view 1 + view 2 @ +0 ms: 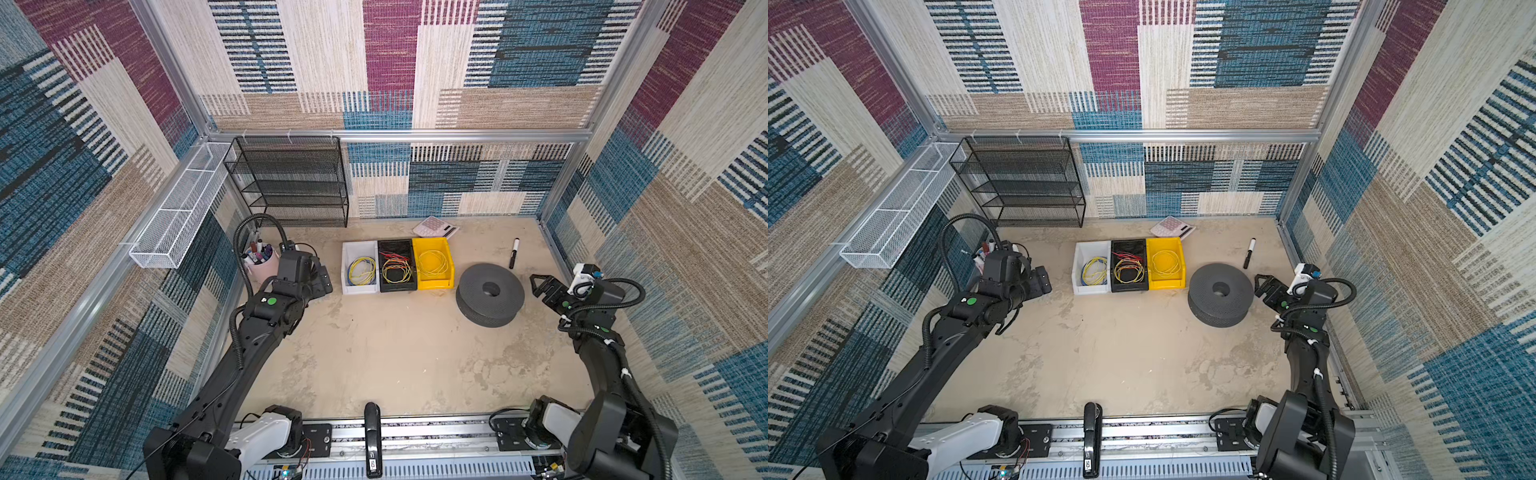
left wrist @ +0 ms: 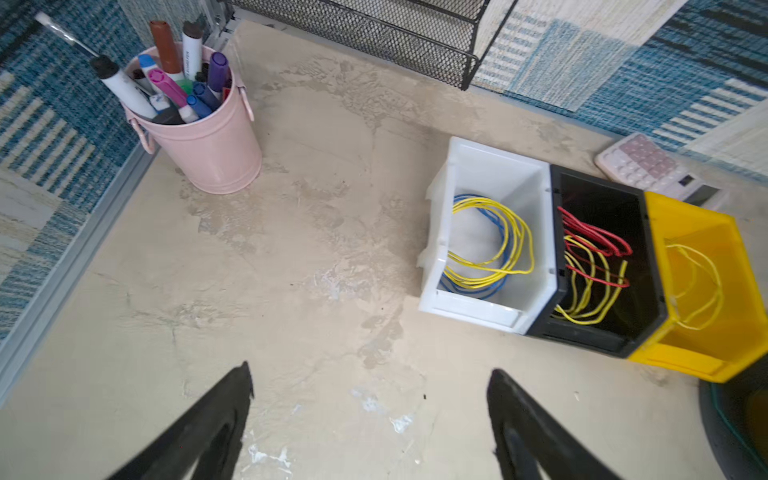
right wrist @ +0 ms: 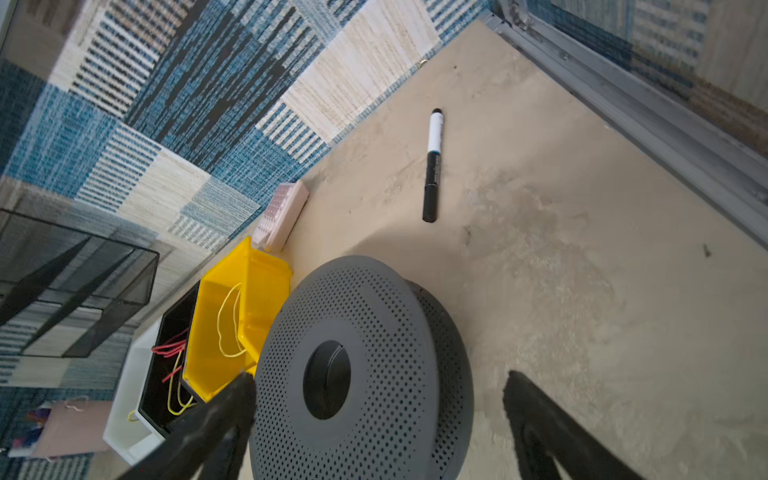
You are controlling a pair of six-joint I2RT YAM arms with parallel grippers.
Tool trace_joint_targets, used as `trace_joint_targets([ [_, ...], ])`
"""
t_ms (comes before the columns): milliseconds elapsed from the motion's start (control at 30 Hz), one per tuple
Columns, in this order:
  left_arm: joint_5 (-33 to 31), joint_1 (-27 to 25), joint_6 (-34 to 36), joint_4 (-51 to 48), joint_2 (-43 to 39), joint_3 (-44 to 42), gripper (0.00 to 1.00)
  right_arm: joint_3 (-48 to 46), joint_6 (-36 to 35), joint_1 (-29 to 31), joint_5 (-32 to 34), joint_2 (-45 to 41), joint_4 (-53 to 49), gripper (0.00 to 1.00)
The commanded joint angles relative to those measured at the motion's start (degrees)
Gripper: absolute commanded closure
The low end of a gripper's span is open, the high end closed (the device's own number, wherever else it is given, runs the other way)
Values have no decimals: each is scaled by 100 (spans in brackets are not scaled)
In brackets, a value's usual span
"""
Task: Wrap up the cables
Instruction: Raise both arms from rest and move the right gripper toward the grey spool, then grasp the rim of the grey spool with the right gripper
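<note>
Cables (image 1: 433, 262): one thin yellow wire is seen coiled loosely and flat inside the yellow bin (image 1: 435, 284), the rightmost of three bins set side by side toward the far edge of the table (image 1: 395, 353).
Long axis: none is marked; the loop is roughly round, so no approach angle is favoured by its shape.
Left gripper (image 2: 370, 370): the jaws are spread wide and nothing is held; only bare table is seen between them.
Right gripper (image 1: 534, 286): the jaws are likewise spread wide and empty.
Bearing, in both top views: from the left gripper the wire lies at about 3 o'clock, past the white bin (image 1: 359, 248) and the black bin (image 1: 397, 287). From the right gripper it lies at about 10 o'clock, past the grey spool (image 1: 473, 293).
Nearer arm: the right is judged slightly nearer, though the spool stands between.
Coming move: a reach to the grey spool is called for.
</note>
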Motion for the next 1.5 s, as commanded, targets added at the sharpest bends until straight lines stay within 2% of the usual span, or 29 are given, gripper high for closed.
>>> trace_joint_targets([
  [0, 421, 0, -117, -160, -79, 114, 10, -157, 374, -73, -851, 364, 690, 9],
  [267, 641, 0, -59, -416, -187, 408, 11, -698, 462, -67, -1184, 1103, 1756, 14],
  [400, 707, 0, -141, -478, -195, 458, 12, -617, 574, -70, -1628, 1896, 2299, 23],
  [500, 757, 0, -230, -563, -159, 513, 12, -680, 711, -65, -1874, 2252, 2837, 25],
  [633, 765, 0, -236, -610, -135, 607, 13, -670, 740, -42, -2013, 2673, 3117, 28],
  [867, 738, 0, -215, -774, 12, 880, 13, -697, 1195, 178, -2197, 3301, 4102, 39],
  [1067, 732, -9, -285, -897, 85, 1071, 14, -775, 1532, 268, -2319, 3601, 4717, 57],
  [1200, 764, -17, -319, -975, 81, 1140, 16, -735, 1568, 275, -2355, 3718, 4792, 81],
  [1267, 783, -18, -312, -1008, 77, 1168, 16, -762, 1623, 272, -2364, 3702, 4861, 85],
  [1367, 851, -18, -287, -1036, 91, 1217, 18, -712, 1635, 275, -2451, 3691, 4775, 98],
  [1467, 922, -18, -278, -1052, 134, 1277, 19, -722, 1696, 274, -2472, 3585, 4783, 100],
])
